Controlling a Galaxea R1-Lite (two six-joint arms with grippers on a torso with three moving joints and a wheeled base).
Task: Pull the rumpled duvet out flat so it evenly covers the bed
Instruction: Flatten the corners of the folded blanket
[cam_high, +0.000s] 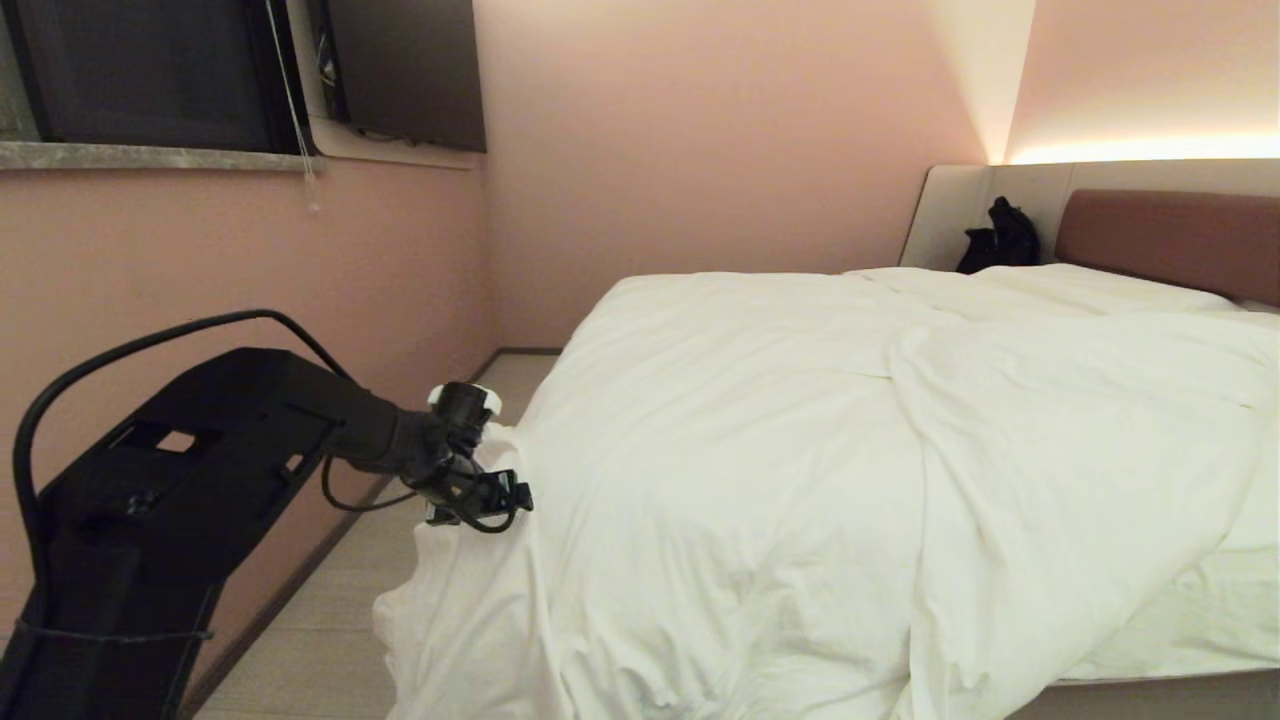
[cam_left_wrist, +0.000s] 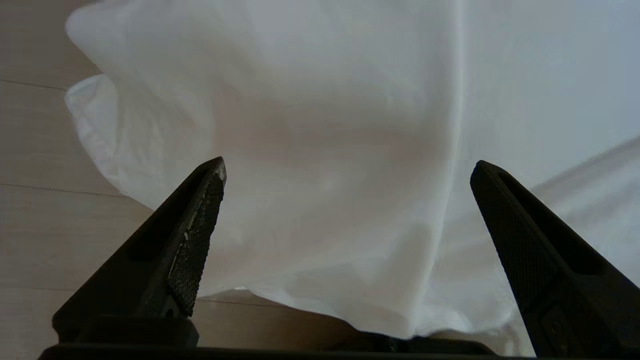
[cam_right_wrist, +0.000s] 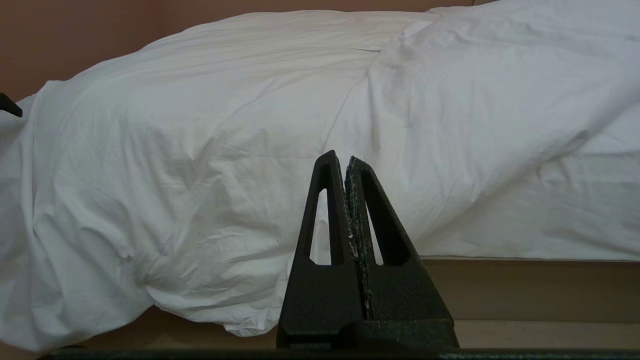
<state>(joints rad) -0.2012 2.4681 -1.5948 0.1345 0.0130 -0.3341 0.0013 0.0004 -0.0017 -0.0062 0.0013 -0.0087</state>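
The white duvet (cam_high: 800, 450) lies rumpled over the bed (cam_high: 1160, 700), with a thick fold running down its middle. Its near-left corner spills off the bed toward the floor. My left gripper (cam_high: 472, 512) hovers at that hanging corner, pointing down. In the left wrist view the left gripper (cam_left_wrist: 350, 165) is open, and the duvet (cam_left_wrist: 325, 150) spans the wide gap between its fingers (cam_left_wrist: 195, 235), unclamped. My right gripper (cam_right_wrist: 341, 159) is shut and empty. It sits low, facing the duvet (cam_right_wrist: 200, 150) where it drapes over the bed's side.
Pink walls close in the narrow floor strip (cam_high: 330, 610) left of the bed. A reddish-brown headboard (cam_high: 1170, 240), a pillow (cam_high: 1090, 285) and a black bag (cam_high: 1000, 240) are at the far end. The pale side panel (cam_right_wrist: 525, 285) shows under the mattress sheet (cam_right_wrist: 575, 220).
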